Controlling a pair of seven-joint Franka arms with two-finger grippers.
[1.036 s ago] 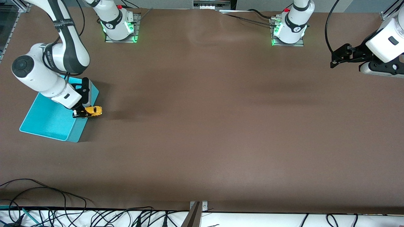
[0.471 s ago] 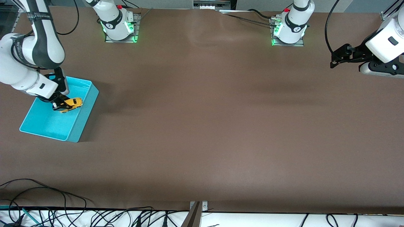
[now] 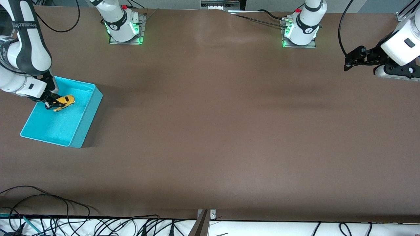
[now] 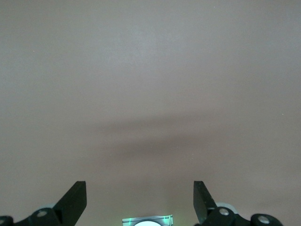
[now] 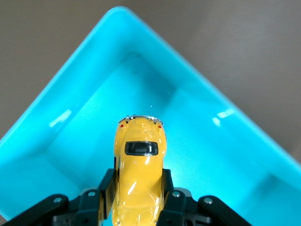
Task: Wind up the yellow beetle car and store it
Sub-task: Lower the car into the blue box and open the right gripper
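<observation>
A: Where's the yellow beetle car (image 3: 64,102)?

B: Pinched between the right gripper (image 3: 51,104) fingers, hanging over the turquoise bin (image 3: 86,113), toward its eleven o'clock corner.

A: The drop?

B: I'd lower it close to the bin floor, level, then release, so it doesn't bounce out.

A: The left gripper (image 4: 139,200)?

B: Waiting over bare desk (image 3: 210,131), fingers spread wide.

A: Anything unclear?

B: The car's underside and wheels are hidden; whether it's wound, I can't tell.

The yellow beetle car (image 5: 139,179) runs off the right wrist view's lower edge, its wheels hidden by the right gripper (image 5: 137,200); the turquoise bin (image 5: 61,99) is cropped on three sides; the left gripper (image 4: 139,200) shows only its fingertips (image 4: 75,197), its arm cut off in the front view.
</observation>
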